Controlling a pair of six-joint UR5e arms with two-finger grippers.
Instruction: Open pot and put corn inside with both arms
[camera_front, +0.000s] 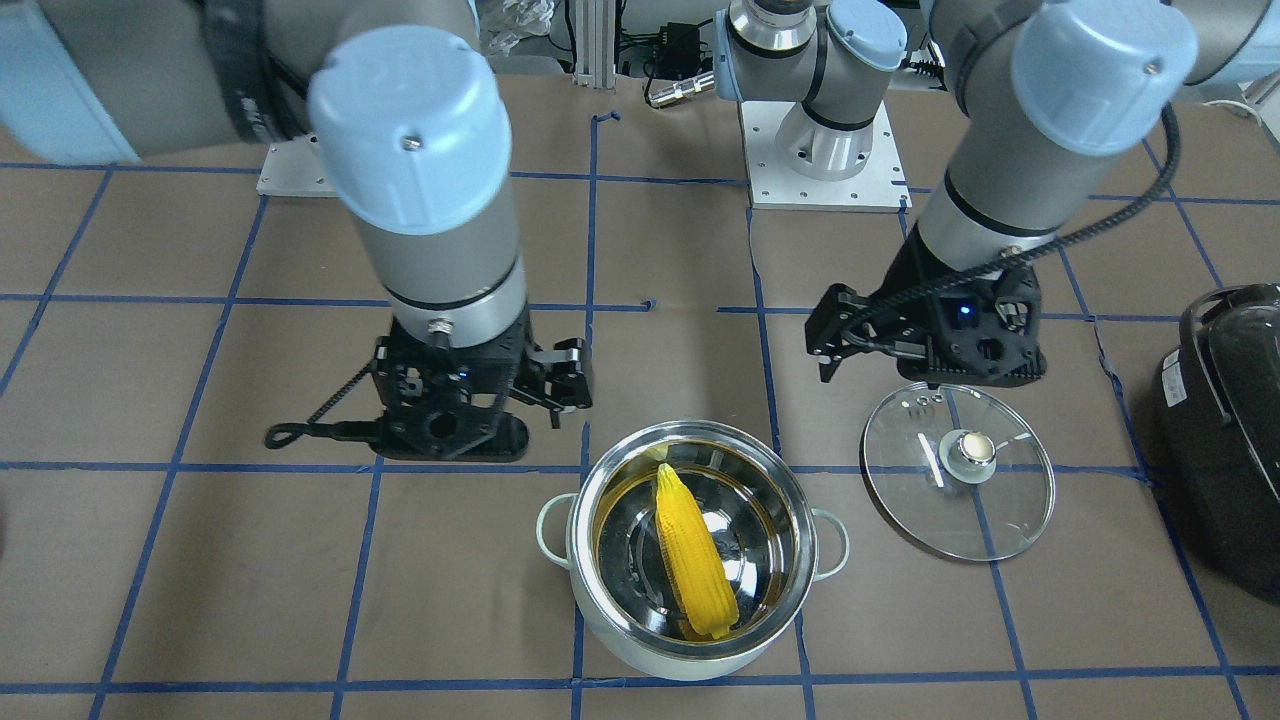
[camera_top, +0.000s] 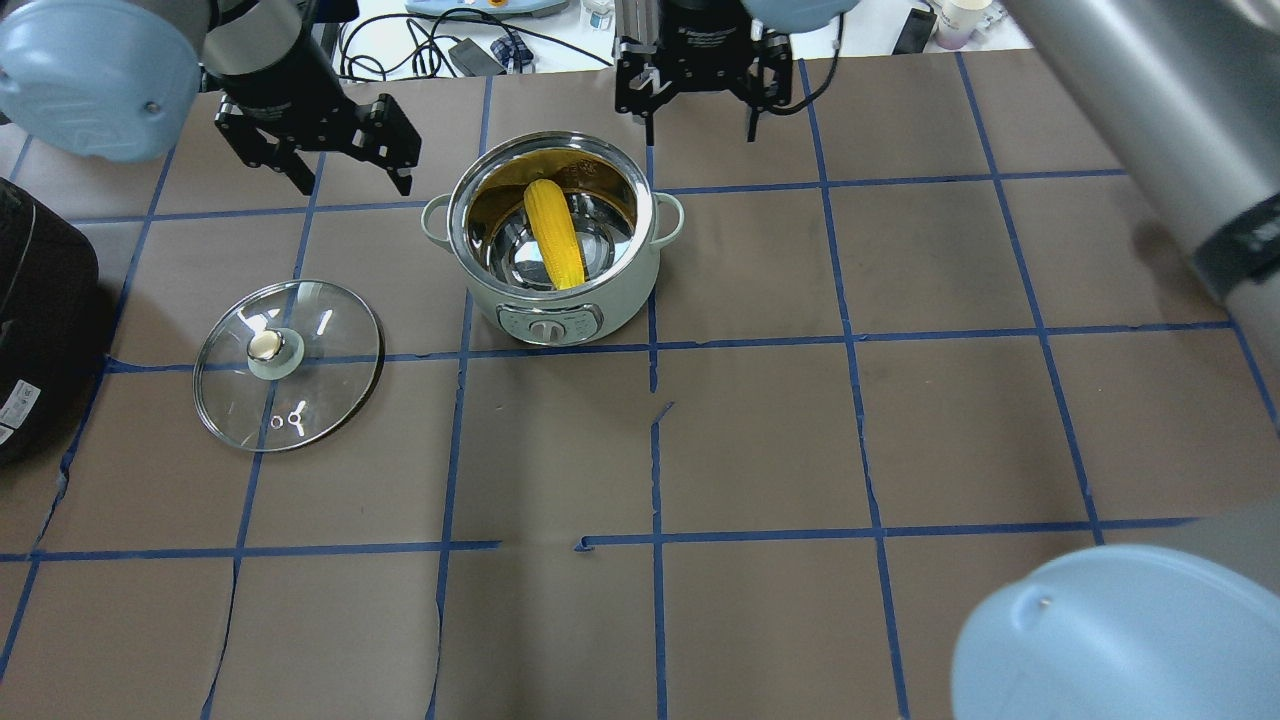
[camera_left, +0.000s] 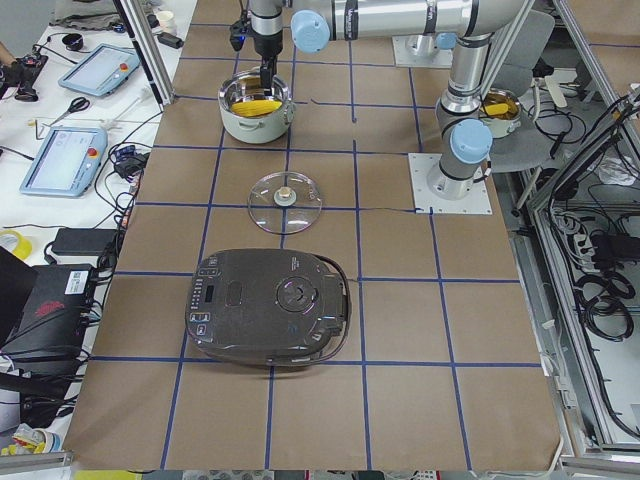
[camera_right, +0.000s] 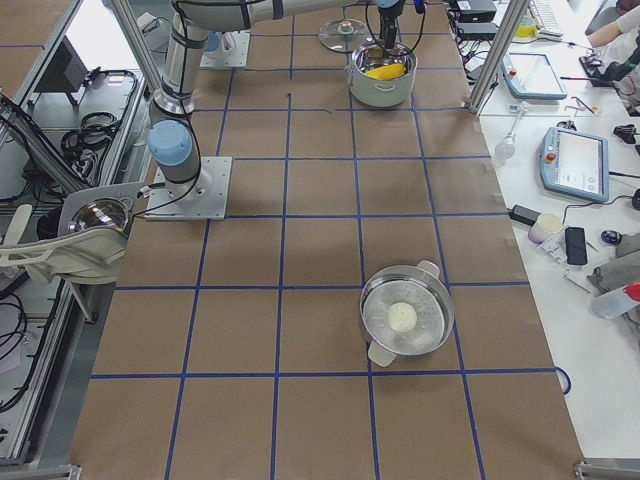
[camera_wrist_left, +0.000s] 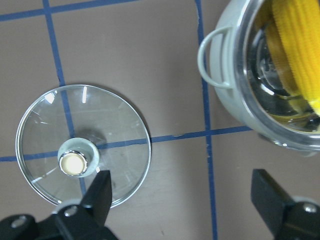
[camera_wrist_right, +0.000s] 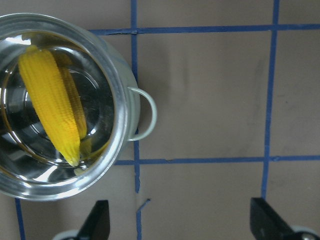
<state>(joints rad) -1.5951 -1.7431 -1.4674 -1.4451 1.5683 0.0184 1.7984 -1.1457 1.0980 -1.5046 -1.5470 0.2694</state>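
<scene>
- Looking down from above, we see the pot (camera_top: 620, 288) in the upper middle of the frame, with its top open.
- We see the corn (camera_top: 555, 235) lying inside the pot, slanted across the shiny bottom.
- We find the glass lid (camera_top: 320, 340) flat on the table at the left of the frame, apart from the pot. Its shiny knob (camera_top: 265, 345) points up.
- We see the left gripper (camera_top: 354, 185) in the upper left, in the air between the lid and the pot. Its fingers are spread wide and hold nothing.
- We see the right gripper (camera_top: 700, 135) at the top middle, just past the pot. Its fingers are spread wide too, and they are empty.
- We think the job looks done, since the lid is off and the corn is in.
- We guess the corn is light and stiff, like a plastic toy. It is bumpy, so fingers should not slip much, but it is round and could roll. We would pinch it across its thick middle.
- We think the lid is smooth and can break, so we would take it only by the knob and set it down softly.
- We think the pot is the heavy one, and its steel is slippery. We would hold it by its loop handle (camera_top: 670, 215), not by the wall.
- We also see a black cooker (camera_top: 40, 300) at the left edge.
</scene>
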